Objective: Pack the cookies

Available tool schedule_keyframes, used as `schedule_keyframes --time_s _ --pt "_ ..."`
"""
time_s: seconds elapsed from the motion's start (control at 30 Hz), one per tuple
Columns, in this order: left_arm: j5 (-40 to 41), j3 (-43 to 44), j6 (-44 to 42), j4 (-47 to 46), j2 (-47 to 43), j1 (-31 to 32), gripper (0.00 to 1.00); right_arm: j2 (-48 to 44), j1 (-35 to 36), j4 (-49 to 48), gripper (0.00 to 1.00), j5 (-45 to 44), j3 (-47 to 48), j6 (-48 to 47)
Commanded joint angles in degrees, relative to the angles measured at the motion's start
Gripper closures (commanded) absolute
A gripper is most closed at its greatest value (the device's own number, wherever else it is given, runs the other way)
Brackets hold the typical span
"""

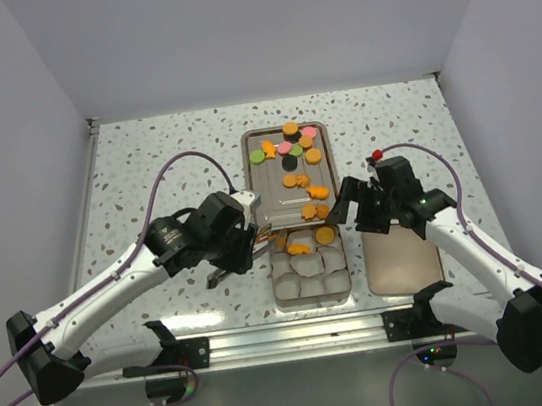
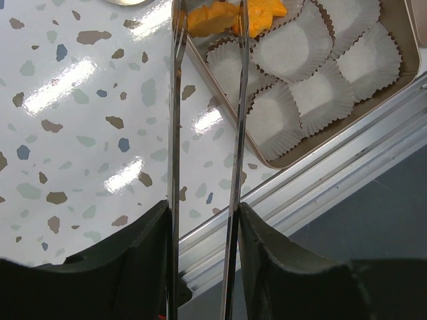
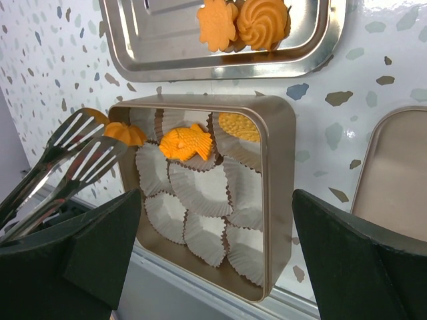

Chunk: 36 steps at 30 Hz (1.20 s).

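Observation:
Cookies [image 1: 292,148] in orange, black, green and pink lie on a steel tray [image 1: 254,180]. Below it a gold box [image 1: 347,288] holds pale paper cups. A fish cookie [image 3: 185,142] and a round cookie [image 3: 239,127] sit in its far cups. My left gripper [image 2: 203,213] is shut on metal tongs [image 2: 175,133]. An orange cookie [image 2: 207,19] sits between the tong tips [image 3: 100,150] over the box's far left corner. My right gripper [image 3: 217,220] hangs open above the box's right side, with nothing in it.
The box's flat lid [image 1: 400,258] lies right of the box, under my right arm. Two orange cookies [image 3: 240,23] rest at the tray's near edge. The table's aluminium rail [image 2: 347,167] runs just below the box.

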<state>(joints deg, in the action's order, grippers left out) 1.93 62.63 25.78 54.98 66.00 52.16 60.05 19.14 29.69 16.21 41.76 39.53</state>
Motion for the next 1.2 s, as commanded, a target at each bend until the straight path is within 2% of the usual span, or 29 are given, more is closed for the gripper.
schedule_keyframes --time_s 0.0,0.6,0.73,1.03,1.17 --pt "0.7 2.6 -0.8 0.0 0.3 0.1 0.52 -0.9 0.2 0.2 0.01 0.1 0.2 -0.9" --pt "1.7 8.6 -0.2 1.6 2.2 0.1 0.52 -5.1 0.2 3.4 0.01 -0.7 -0.8 -2.0" --pt "3.2 12.2 -0.6 1.6 3.8 0.0 0.51 -6.3 0.2 4.5 0.01 -1.0 -0.6 -2.4" --pt "8.3 20.9 -2.9 1.4 14.8 -0.1 0.49 -11.7 0.2 9.6 0.01 -3.4 0.3 -3.9" --pt "8.4 22.0 -5.9 -0.4 21.5 -2.1 0.49 -14.9 0.2 13.2 0.01 -4.9 0.7 -4.5"
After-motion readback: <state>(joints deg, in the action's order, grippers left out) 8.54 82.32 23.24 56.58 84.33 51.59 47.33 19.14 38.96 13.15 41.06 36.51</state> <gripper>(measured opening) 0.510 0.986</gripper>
